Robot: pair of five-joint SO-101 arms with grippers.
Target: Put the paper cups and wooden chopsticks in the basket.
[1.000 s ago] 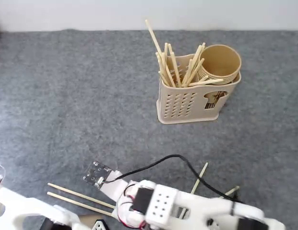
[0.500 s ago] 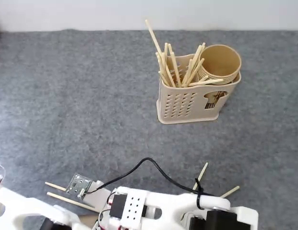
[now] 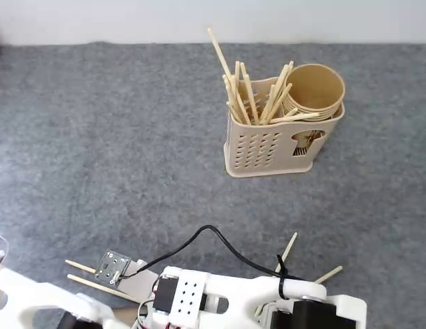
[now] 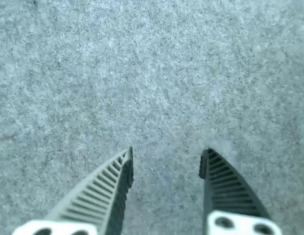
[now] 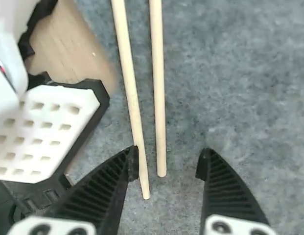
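- Mostly done, by the look of it; the basket stands upright at the far side of the grey mat, with stacked paper cups in one compartment and a bunch of chopsticks leaning in the other; every cup I can see is inside it.
- What is left, I judge, is four loose sticks close to the arms; a pair lies side by side, and two more lie well apart from them, partly hidden under an arm.
- Over the ends of that pair hangs the right gripper, jaws apart and holding nothing; one stick end touches or nearly touches a finger.
- Over bare mat, the left gripper is spread wide and empty.
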